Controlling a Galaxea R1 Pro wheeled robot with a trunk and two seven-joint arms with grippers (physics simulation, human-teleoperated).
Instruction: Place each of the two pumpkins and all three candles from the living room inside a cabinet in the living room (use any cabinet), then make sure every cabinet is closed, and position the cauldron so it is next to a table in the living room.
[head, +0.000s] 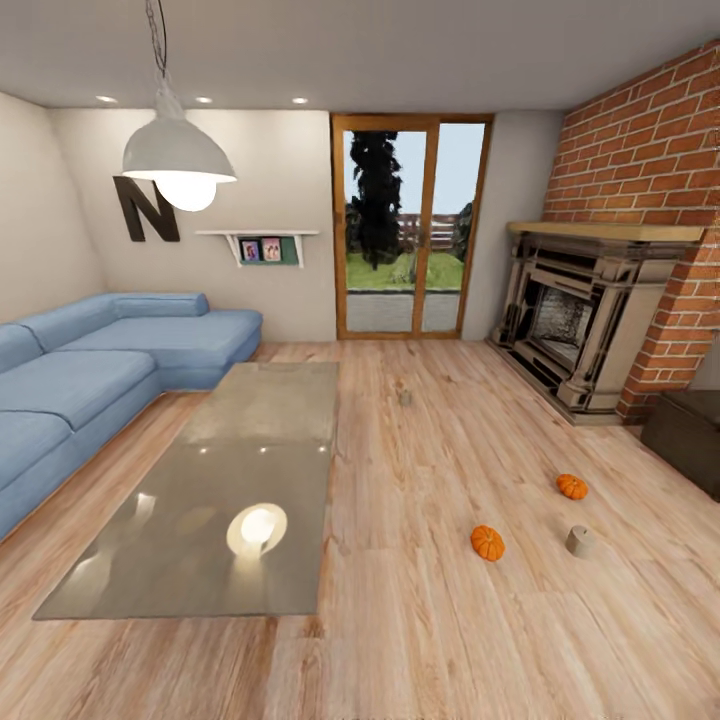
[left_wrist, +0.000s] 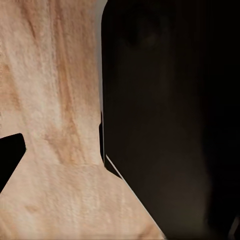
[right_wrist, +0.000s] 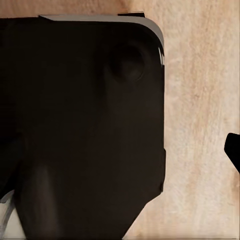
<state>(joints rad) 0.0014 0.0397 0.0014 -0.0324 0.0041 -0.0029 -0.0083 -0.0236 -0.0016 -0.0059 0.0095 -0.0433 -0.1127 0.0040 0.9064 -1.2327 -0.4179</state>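
Pumpkins, two small orange ones (head: 488, 543) (head: 572, 487), sit on the light plank floor (head: 420, 620) at about four o'clock, with one beige candle (head: 579, 541) just right of the nearer pumpkin. Another candle (head: 405, 397) stands at twelve o'clock, to the right of the glossy coffee table's far end. Dark cabinet (head: 690, 440) sits at three o'clock. Whether either gripper is released or clenched, I cannot tell.

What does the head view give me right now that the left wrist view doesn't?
Head view: two pumpkins on the floor, a candle beside them, another candle farther off, the table, the blue sofa, the fireplace and a corner of the dark cabinet.
Left wrist view: a large dark robot part up close.
Both: the light wood plank floor.
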